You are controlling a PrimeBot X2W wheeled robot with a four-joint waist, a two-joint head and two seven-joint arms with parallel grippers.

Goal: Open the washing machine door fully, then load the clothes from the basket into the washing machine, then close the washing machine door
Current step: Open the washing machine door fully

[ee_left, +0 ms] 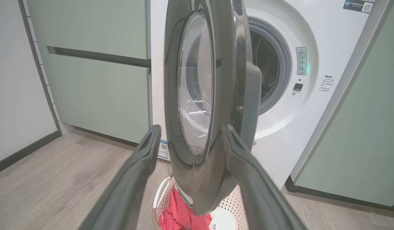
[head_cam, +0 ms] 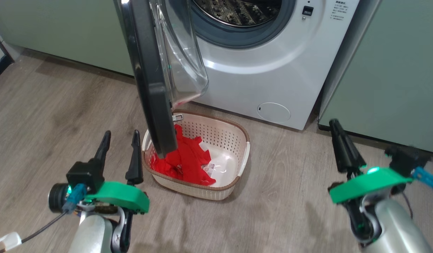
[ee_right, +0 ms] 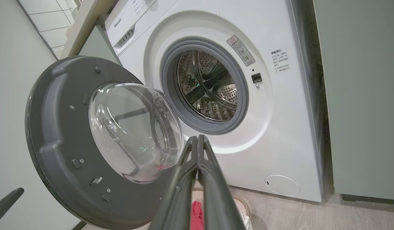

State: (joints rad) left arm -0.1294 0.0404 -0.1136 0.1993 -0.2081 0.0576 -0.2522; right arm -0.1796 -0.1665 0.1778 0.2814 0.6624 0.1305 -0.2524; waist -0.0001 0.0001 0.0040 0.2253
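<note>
Before the washing machine (head_cam: pixel 272 70), from the head, the washing machine door (head_cam: pixel 149 80) stands edge-on, its lower edge hiding part of the red clothes (head_cam: pixel 188 158) in the basket (head_cam: pixel 243 147); left gripper (head_cam: pixel 121 133) spread wide, empty, just beside the basket; right gripper (head_cam: pixel 334 123) pinched shut over open floor (head_cam: pixel 290 196). Left wrist: door rim between the spread fingers (ee_left: pixel 142 166), contact unclear. Right wrist: closed fingers (ee_right: pixel 213 185) hide most of the basket

I see pale green cabinets (head_cam: pixel 395 70) left and right, a grey wood-look floor (head_cam: pixel 62 98), and a white wall (ee_left: pixel 14 80) with dark skirting (ee_left: pixel 21 153).
</note>
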